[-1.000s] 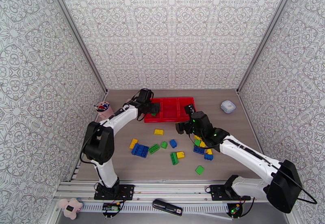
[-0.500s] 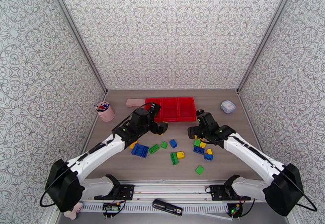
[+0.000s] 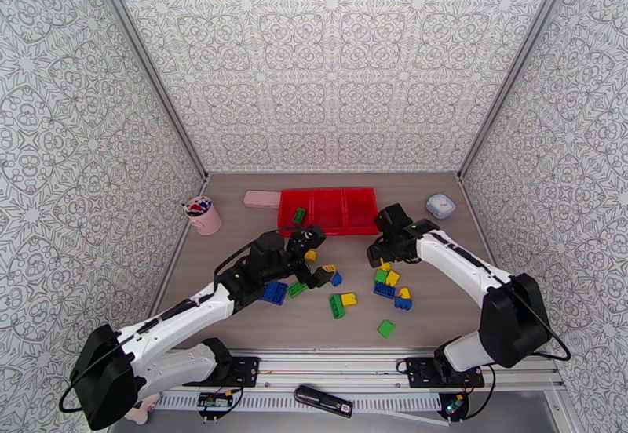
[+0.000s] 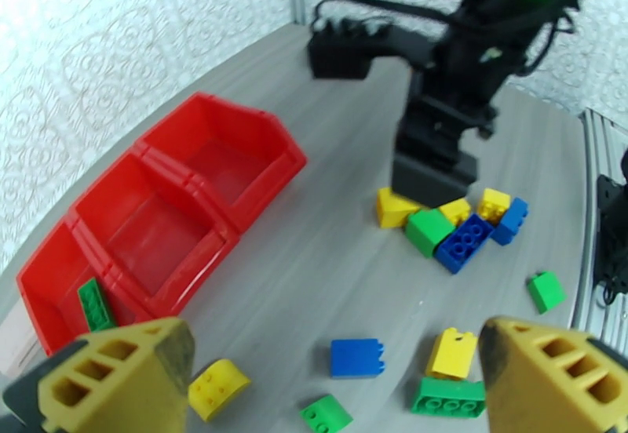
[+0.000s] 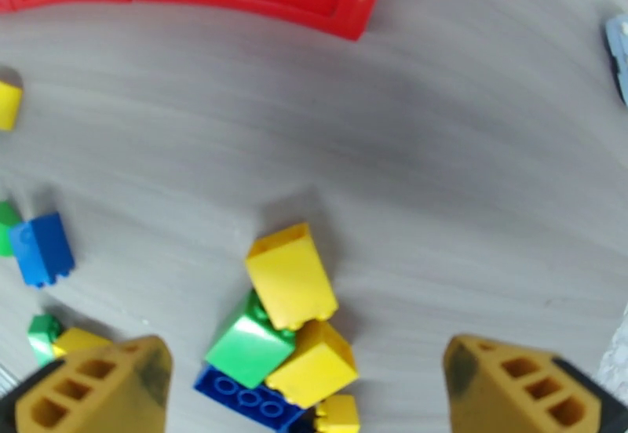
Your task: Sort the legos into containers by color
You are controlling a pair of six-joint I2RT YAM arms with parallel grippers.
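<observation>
From above we see the containers [image 3: 345, 231] run left to right along the far side of the table [image 3: 447, 309], the loose legos [image 3: 336, 306] scattered nearer us. Our left wrist view brings close one long green lego [image 4: 96, 305] in the end bin, lying front to back. Both the left gripper [image 4: 330, 364] and the right gripper [image 5: 306, 383] gape, empty.

The top camera sits high behind my bases and looks down over the whole table [image 3: 314, 325]. My left wrist camera looks low and slantwise across it toward the red containers [image 4: 216, 223]. My right wrist camera looks steeply down, close above a lego cluster [image 5: 290, 332]. All three views share that cluster and the containers.
</observation>
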